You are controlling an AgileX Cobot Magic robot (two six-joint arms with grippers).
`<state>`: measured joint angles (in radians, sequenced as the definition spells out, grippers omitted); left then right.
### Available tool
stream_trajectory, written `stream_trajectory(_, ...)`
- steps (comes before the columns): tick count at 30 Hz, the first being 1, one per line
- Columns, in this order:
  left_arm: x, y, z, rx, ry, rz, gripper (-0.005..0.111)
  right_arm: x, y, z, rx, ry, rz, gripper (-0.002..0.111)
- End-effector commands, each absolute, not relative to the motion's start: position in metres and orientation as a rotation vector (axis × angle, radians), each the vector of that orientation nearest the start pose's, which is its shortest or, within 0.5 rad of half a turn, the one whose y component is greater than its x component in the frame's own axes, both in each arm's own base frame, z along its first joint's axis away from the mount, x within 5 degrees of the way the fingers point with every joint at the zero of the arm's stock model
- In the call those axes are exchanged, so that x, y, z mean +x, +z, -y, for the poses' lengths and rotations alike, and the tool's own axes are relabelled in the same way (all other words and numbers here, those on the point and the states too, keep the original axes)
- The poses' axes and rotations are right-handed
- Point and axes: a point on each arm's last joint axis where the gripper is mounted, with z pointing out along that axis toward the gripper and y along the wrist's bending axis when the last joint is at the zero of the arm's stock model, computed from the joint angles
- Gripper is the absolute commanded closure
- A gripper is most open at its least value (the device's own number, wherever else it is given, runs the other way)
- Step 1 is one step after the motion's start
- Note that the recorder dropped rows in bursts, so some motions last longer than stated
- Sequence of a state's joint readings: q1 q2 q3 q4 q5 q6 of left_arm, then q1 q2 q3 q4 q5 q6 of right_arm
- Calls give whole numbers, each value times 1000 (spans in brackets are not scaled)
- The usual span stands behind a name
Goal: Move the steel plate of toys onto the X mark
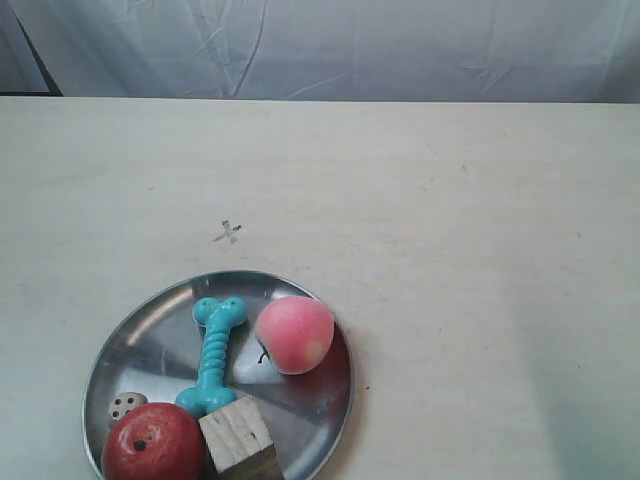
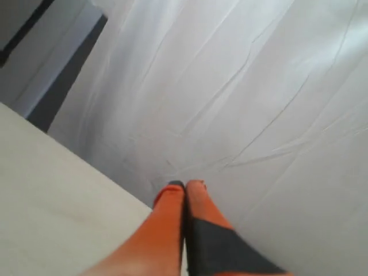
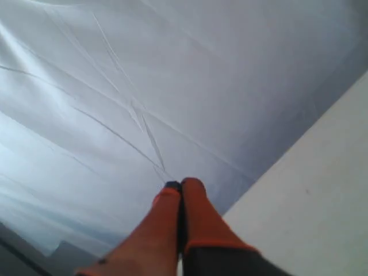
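The steel plate (image 1: 150, 330) lies at the near left of the table in the exterior view, cut off by the bottom edge. On it sit a turquoise bone (image 1: 213, 355), a pink peach (image 1: 294, 334), a red ball-like fruit (image 1: 153, 443), a pale wooden cube (image 1: 238, 436) and a small dotted die (image 1: 124, 406). The X mark (image 1: 228, 233) is drawn on the table just beyond the plate's far rim. No arm shows in the exterior view. My left gripper (image 2: 185, 185) and right gripper (image 3: 179, 186) are both shut on nothing, pointing at the white backdrop.
A pale table top (image 1: 450, 220) stretches to the right and back. A wrinkled white cloth backdrop (image 1: 330, 45) hangs behind the table's far edge. A table edge shows in both wrist views.
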<state>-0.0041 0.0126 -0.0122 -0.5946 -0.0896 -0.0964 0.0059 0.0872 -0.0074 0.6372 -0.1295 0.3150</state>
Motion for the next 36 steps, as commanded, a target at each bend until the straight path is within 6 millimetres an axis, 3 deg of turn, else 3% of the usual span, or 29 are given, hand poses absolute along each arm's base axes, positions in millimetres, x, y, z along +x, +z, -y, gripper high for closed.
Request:
stream_trajectory(1,64,241,1,-573,-630,-1436,107,70,235,-2,738,757,-1456,109)
stream_trajectory(4,79,264,7,-504,-588,-1588,107,85,259,-7,663,689,-1611,109)
stream_trajectory(9,121,296,17,-237,-415,-2011,107,129,283,-14,495,481,-2088,109)
stream_trajectory(14,179,299,24,-21,-374,-2435,107,183,298,-22,251,441,-2363,109)
stream_trajectory(19,232,263,21,-13,-325,-2649,107,223,270,-35,121,580,-2519,109)
stream_trajectory(24,256,210,22,-50,-353,-2882,105,242,237,-46,63,758,-2639,109)
stream_trajectory(27,262,184,24,-70,-387,-2987,94,250,221,-52,51,872,-2686,109)
stream_trajectory(32,268,162,28,-64,-469,-3049,65,252,198,-74,-33,937,-2784,109)
stream_trajectory(36,269,154,29,-73,-479,-3077,50,250,183,-96,-154,953,-2845,93)
